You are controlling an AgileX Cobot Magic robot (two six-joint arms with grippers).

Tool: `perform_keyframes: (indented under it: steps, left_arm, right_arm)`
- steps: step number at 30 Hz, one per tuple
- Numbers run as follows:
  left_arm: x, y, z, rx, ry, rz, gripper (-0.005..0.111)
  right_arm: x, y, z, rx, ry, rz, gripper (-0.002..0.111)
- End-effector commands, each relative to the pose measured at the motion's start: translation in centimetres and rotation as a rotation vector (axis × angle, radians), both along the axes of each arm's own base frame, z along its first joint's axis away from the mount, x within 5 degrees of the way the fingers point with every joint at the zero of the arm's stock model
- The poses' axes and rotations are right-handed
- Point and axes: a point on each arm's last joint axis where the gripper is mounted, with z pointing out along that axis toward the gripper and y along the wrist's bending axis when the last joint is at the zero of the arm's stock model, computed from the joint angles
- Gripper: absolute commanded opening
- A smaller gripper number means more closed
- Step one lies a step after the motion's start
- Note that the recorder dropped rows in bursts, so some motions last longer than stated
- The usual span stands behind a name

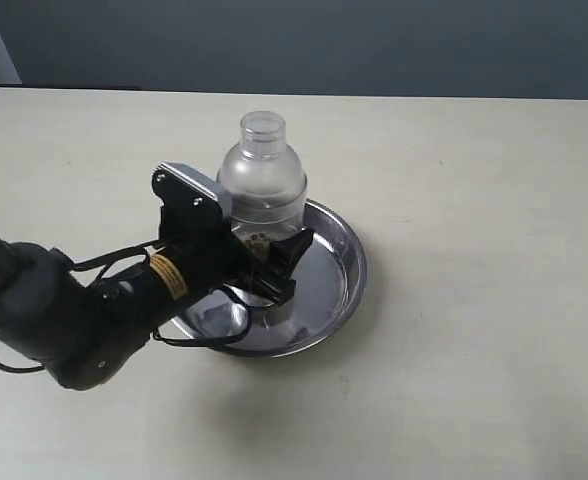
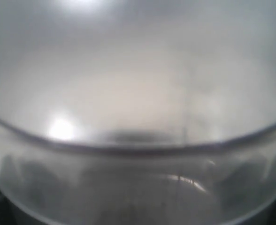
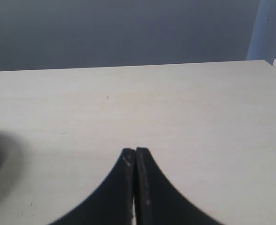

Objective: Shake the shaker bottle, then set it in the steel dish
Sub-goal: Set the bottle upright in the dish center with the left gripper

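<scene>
We have the shaker bottle (image 1: 262, 170) upright in the steel dish (image 1: 339, 270), left hand (image 1: 274, 265) pinching its lower body; base contact is hidden. Right hand (image 3: 135, 159) pressed together over the tabletop (image 1: 474, 200). Risk: releasing above the floor or on the sloped rim tips it.

Clear plastic shaker bottle (image 1: 262, 178), glossy steel dish (image 1: 350, 262)
</scene>
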Motion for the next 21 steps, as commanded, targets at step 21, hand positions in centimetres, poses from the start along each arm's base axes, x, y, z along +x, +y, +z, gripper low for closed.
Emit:
perform_keyframes:
  steps: [21]
  left_arm:
    - [0.7,1.6,3.5,-0.075,-0.096,-0.123,0.105]
  right_arm:
    - [0.0,0.0,0.1,-0.004,-0.014,0.001,-0.001]
